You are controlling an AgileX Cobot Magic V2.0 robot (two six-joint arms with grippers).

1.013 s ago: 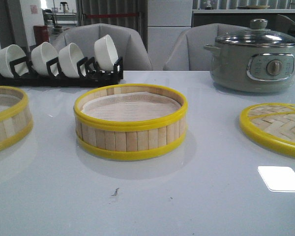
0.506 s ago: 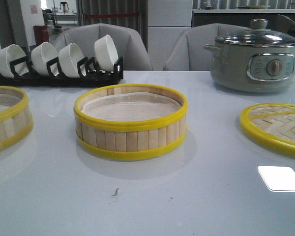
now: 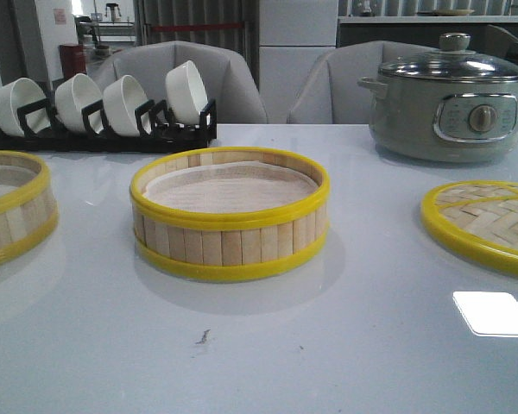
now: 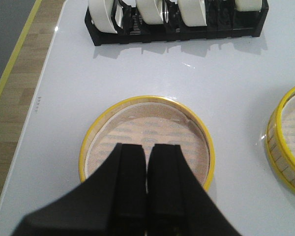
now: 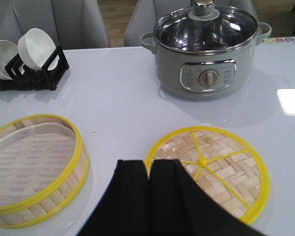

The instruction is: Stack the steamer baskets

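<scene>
Risk first, as I read it: the two baskets sit apart on the white table (image 3: pixel 328 362), and a stack only seats if the rims line up, so a lift that takes one wall off-centre could tilt the basket, shift its loose white liner, or land it skewed on the other rim. Both pincers have their fingers pressed together, so I would have to spread them before any grasp; descending like this would just push a basket across the slick surface.

My landmark is the centre steamer basket (image 3: pixel 230 217). The second steamer basket (image 3: pixel 13 207) stands well apart to its left, half cut off in the front view. The woven lid (image 3: pixel 483 226) lies flat well to its right, with the grey-green pot (image 3: pixel 449 99) behind the lid. The black rack of white bowls (image 3: pixel 99 108) sits behind and to the left of the centre basket.

Neither arm shows in the front view. The left gripper (image 4: pixel 147 169) hangs above the left-hand basket (image 4: pixel 146 142), closed and holding nothing, aimed down and forward toward the rack. The right gripper (image 5: pixel 149 184) hovers above the table between the centre basket (image 5: pixel 37 167) and the lid (image 5: pixel 209 169), nearer the lid's rim, also closed and empty.
</scene>
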